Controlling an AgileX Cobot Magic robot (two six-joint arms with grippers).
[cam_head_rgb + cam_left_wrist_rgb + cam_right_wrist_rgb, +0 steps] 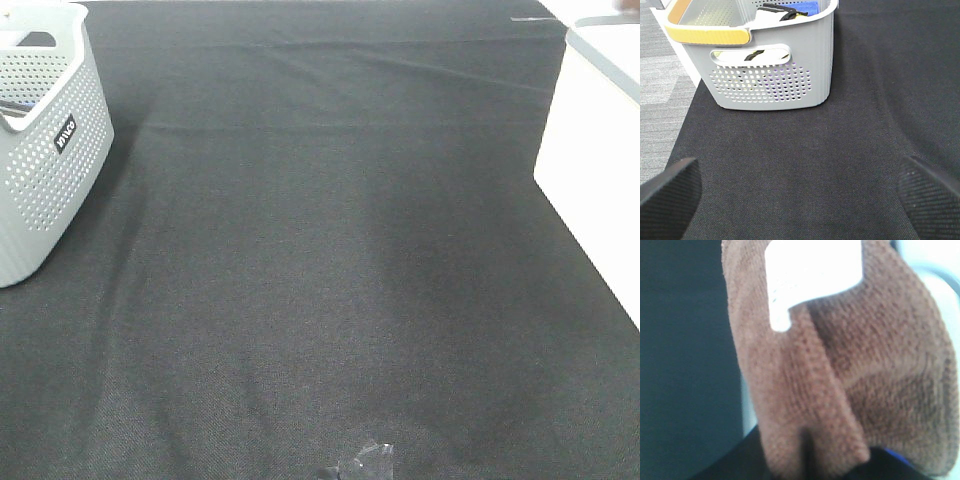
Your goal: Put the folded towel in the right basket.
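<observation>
The folded towel [840, 365] is brown with a white label and fills the right wrist view. It hangs from my right gripper [815, 465], whose dark fingers show only at the picture's lower edge, closed on the cloth. A pale rim of the right basket [940, 275] shows behind the towel. In the high view the right basket [600, 140] is a white container at the table's right edge. Neither arm shows there, and only a blurred bit of the towel at the top right corner. My left gripper [800, 200] is open and empty, low over the black cloth, facing the grey basket [770, 80].
The grey perforated basket [45, 150] stands at the far left and holds several items, one of them blue. A black cloth [320, 250] covers the table. A small scrap of clear tape [366, 462] lies at the front edge. Grey floor [660, 65] lies beyond the table's left side.
</observation>
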